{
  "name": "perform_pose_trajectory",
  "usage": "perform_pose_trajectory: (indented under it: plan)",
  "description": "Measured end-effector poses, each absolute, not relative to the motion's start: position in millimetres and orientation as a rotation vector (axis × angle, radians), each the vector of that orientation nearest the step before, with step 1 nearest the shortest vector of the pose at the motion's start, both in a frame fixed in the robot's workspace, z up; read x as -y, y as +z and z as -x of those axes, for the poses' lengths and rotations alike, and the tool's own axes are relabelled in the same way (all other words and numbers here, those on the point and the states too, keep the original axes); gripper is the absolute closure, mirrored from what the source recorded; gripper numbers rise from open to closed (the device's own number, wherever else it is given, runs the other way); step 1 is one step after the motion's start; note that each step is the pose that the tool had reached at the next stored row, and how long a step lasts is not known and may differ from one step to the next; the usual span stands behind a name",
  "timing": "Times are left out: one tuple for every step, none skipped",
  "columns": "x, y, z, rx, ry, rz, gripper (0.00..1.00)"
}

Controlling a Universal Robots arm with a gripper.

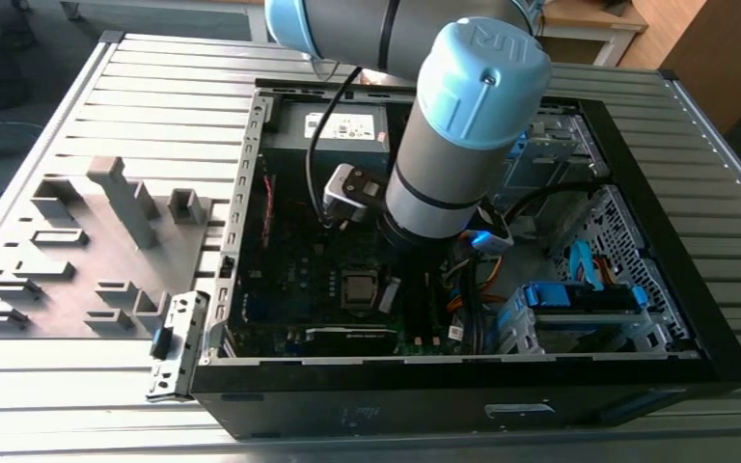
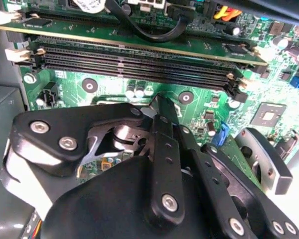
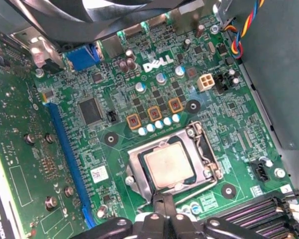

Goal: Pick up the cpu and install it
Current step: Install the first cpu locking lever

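The cpu [image 3: 168,167] lies flat in the motherboard [image 3: 229,124] socket [image 3: 134,167], silver-grey metal top up. It is square with no long axis, edges parallel to the frame. The gripper [image 3: 164,200] hangs just beside the socket, fingers together and empty.

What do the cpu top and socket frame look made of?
Cpu top: metal, probably plated, matte silver-beige with a soft even sheen. Socket frame: likely stamped steel, brighter grey, thin bent edges catching light.
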State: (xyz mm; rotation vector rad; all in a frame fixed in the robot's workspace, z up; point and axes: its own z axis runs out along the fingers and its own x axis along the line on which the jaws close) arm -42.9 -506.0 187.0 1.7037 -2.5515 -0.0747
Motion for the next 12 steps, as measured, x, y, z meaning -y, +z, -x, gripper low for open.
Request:
perform_pose_trajectory:
  plan:
    - [506.1,187.0,42.8,2.551,-0.075,-1.705,0.89]
    - [506.2,187.0,42.7,2.550,-0.075,-1.706,0.89]
    - [506.4,187.0,42.8,2.549,-0.075,-1.708,0.89]
    - [506.7,187.0,42.8,2.548,-0.076,-1.709,0.89]
    - [506.8,187.0,42.7,2.547,-0.076,-1.711,0.89]
    - [506.9,187.1,42.6,2.545,-0.077,-1.714,0.89]
    - [507.0,187.1,42.6,2.544,-0.078,-1.716,0.89]
    - [507.2,187.1,42.6,2.544,-0.079,-1.719,0.89]
    - [507.3,187.2,42.6,2.543,-0.081,-1.721,0.89]
    - [507.4,187.3,42.5,2.543,-0.083,-1.722,0.89]
    - [507.6,187.5,42.5,2.543,-0.085,-1.724,0.89]
    - [507.9,187.6,42.5,2.543,-0.086,-1.726,0.89]
